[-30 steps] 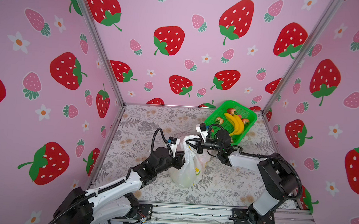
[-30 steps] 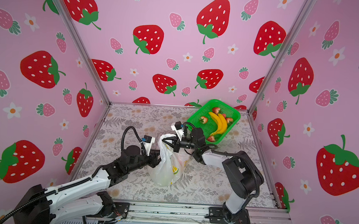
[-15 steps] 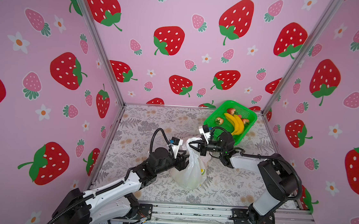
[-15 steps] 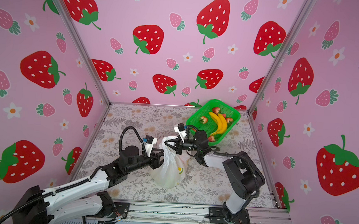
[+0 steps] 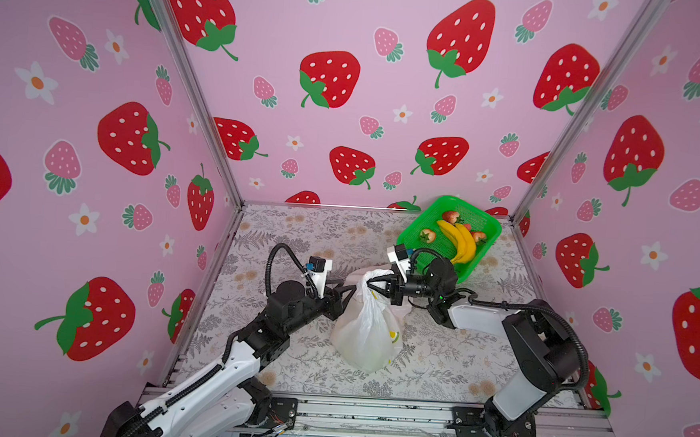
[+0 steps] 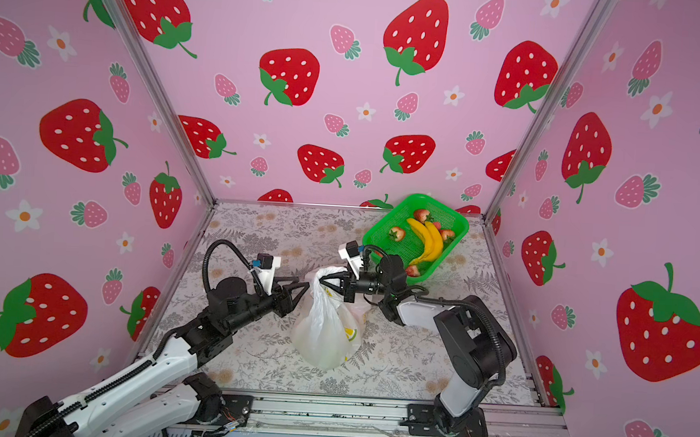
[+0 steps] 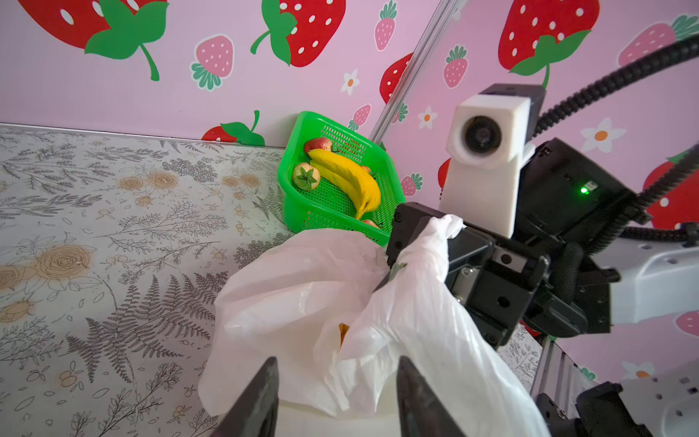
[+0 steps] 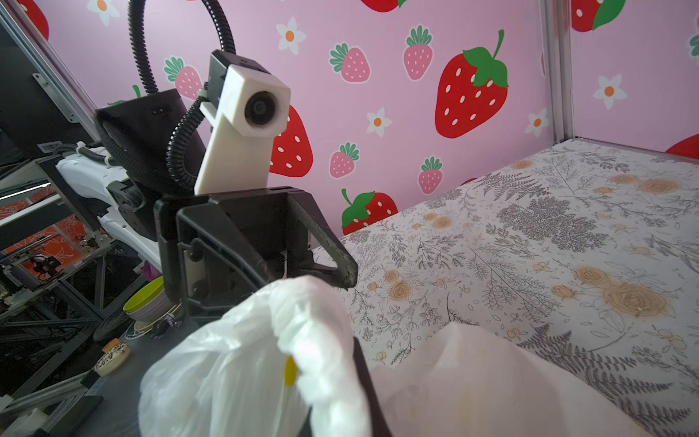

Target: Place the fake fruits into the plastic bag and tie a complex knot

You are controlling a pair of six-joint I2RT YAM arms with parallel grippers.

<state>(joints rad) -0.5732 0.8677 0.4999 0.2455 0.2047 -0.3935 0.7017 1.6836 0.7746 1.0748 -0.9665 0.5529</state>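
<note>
right gripper (image 5: pixel 371 286): fingers pinching thin white translucent plastic bag (image 5: pixel 368 333) top, mid-table | left gripper (image 5: pixel 346 292): fingers spread beside bag, holding nothing | green mesh basket (image 5: pixel 484 236) at far-right edge

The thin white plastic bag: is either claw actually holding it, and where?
Yes. The right gripper is shut on the thin white plastic bag, pinching its bunched top. The left gripper is open beside it, holding nothing.

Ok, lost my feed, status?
Right gripper shut on plastic bag top. Left gripper open beside it. No knot yet. Bananas in basket.
</note>
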